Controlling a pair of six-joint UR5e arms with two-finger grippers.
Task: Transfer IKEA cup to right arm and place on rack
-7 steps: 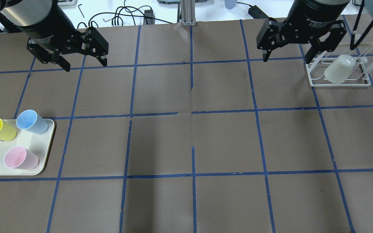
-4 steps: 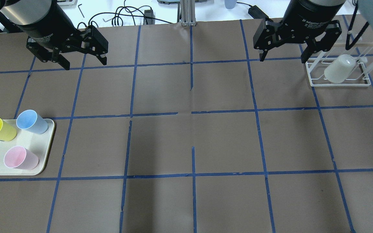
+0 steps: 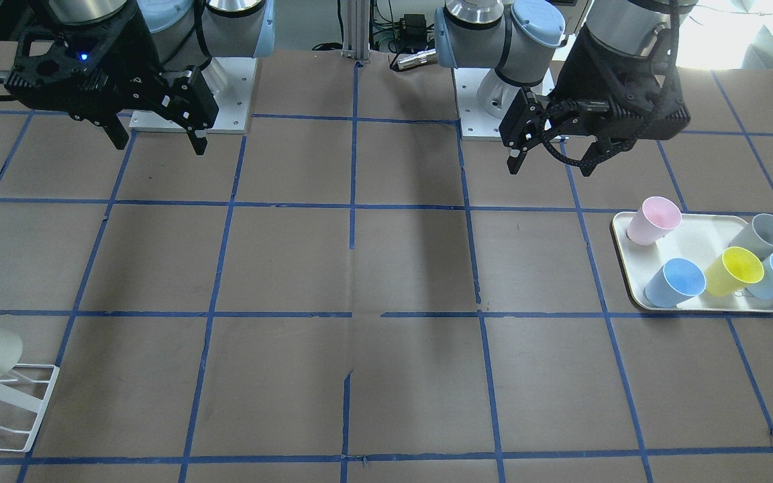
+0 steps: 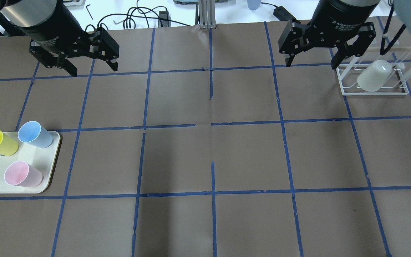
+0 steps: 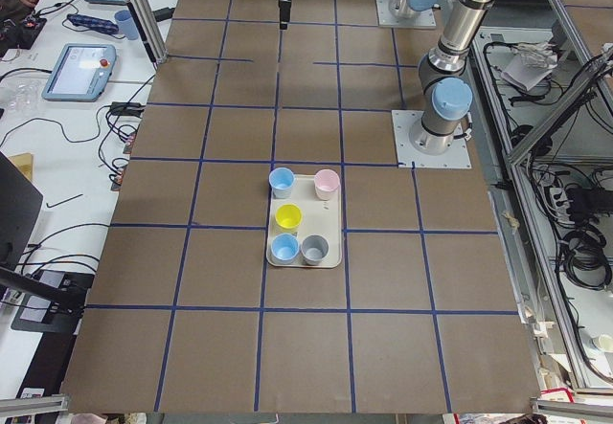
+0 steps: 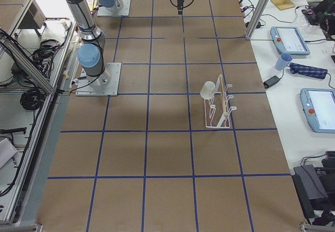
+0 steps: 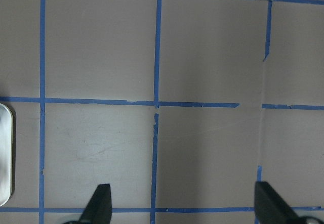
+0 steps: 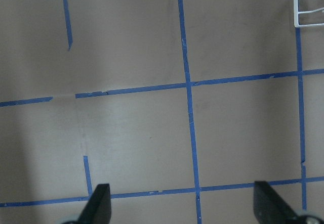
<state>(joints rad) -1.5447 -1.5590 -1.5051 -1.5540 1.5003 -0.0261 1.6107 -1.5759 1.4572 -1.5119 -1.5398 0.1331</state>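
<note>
Hanging mouth-down, tilted, on peg of rack [image 4: 373, 93] at bench [image 4: 205, 157] right end: IKEA cup [image 4: 372, 80]. Right gripper [image 4: 311, 65], casing lettered "2F Adaptive", hovers high above table, well away from rack, fingers spread wide, empty. Left gripper [image 4: 94, 71] likewise wide open, holding nothing, well apart.

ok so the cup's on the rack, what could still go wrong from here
The IKEA cup sits tilted on a peg of the rack, so a knock might tip it off. The right arm hangs with open jaws high up, well away from that rack. A careless move down toward it could clip the wire frame.
</note>
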